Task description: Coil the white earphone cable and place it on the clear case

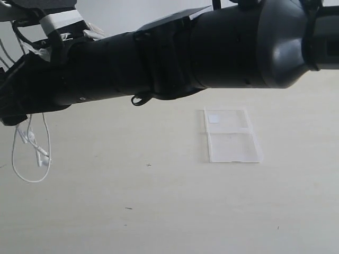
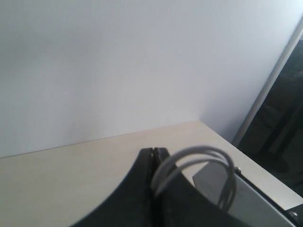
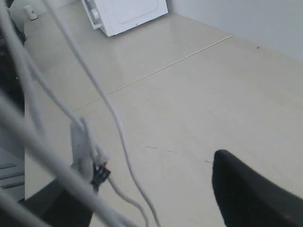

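The white earphone cable hangs in a loose loop at the far left, its earbuds dangling just above the table. Its top end disappears under the end of a black arm that crosses the whole exterior view. In the left wrist view my left gripper is shut, and loops of the white cable arch out from between its jaws. The clear case lies open and flat right of centre, with its white sticker on the far half. My right gripper is open with strands of the white cable between its fingers.
The black arm hides the back of the table. Blurred white wires with a small black connector hang close to the right wrist camera. A white box stands far off in that view.
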Available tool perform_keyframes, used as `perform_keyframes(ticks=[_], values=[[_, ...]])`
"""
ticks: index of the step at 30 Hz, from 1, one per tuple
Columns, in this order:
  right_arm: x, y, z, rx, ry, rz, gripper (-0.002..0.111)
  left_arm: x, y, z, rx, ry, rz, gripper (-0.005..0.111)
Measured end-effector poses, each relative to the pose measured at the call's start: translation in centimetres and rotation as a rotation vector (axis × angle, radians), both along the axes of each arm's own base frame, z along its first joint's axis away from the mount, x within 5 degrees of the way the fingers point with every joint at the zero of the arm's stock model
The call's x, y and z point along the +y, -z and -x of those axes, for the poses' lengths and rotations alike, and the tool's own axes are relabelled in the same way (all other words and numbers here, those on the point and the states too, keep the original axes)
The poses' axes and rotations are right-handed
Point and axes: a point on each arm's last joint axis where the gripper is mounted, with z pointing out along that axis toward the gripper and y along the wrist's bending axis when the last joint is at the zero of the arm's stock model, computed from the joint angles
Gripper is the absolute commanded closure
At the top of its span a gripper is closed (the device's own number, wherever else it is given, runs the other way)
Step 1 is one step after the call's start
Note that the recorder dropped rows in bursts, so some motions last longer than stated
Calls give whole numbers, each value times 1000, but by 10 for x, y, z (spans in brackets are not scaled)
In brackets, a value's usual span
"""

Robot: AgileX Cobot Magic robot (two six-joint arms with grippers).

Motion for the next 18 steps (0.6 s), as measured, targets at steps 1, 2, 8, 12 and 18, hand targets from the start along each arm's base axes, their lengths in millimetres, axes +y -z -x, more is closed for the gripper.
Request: perform_keyframes(ticks=[1, 2, 8, 12, 18], values=[[0, 0, 0, 0, -1, 0, 73, 0, 0, 0, 0, 2, 3, 107], [0, 0, 0, 1, -1, -1, 82, -1, -1, 0, 0, 7, 12, 107], [-2, 1, -4, -18, 42, 16, 108, -2, -1, 1, 1, 28, 19, 107], [-7, -3, -1, -78, 20, 97, 108, -2, 2, 1, 20, 27, -13, 107], [-23, -12, 8, -119, -19, 249, 108, 2, 4, 0, 43, -19, -4, 107]])
